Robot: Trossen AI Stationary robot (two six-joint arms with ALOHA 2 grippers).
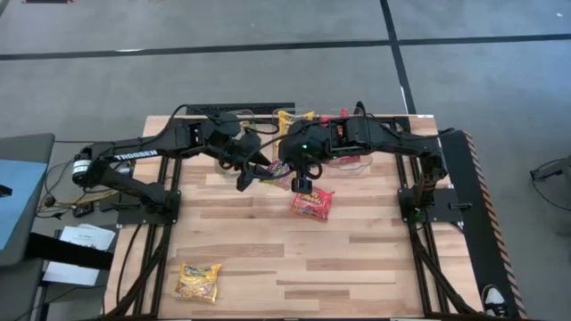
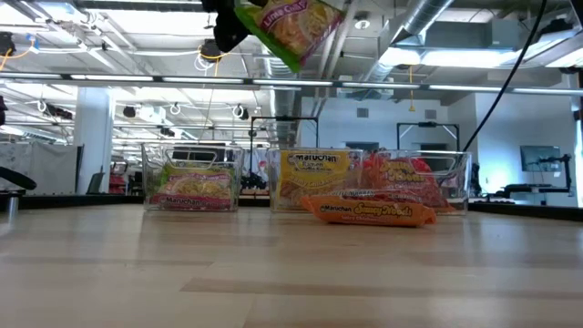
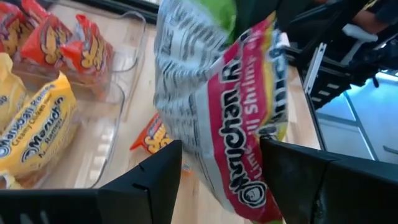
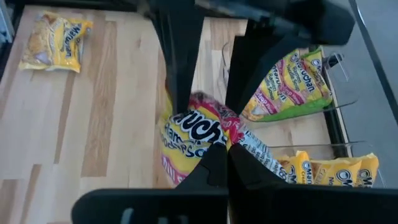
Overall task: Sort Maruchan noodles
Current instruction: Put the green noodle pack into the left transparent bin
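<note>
Black right claw (image 4: 217,163) is pressed together, and it looks to be pinching the crimped end of the lime-shrimp packet (image 2: 290,25). That packet, green and pink, is up in the air at top centre of the low view, tilted, well clear of the bench (image 2: 291,264). Left claw (image 3: 221,149) is spread, one finger either side of the same packet; can't tell if the pads actually touch it. Packet's long axis runs roughly along the left fingers, so they'd shut across its flat faces. Looks like a handover to me, mid-way.

Further out: green bin (image 2: 155,164) sits at centre-left of the low view, next to the yellow and red ones. That puts it on the left arm's side, so left is prob. the nearer arm for the drop.

Orange packet (image 2: 364,211) lies on the bench in front of the bins, yellow packet (image 1: 198,281) lower left in the high view, both still unsorted.
</note>
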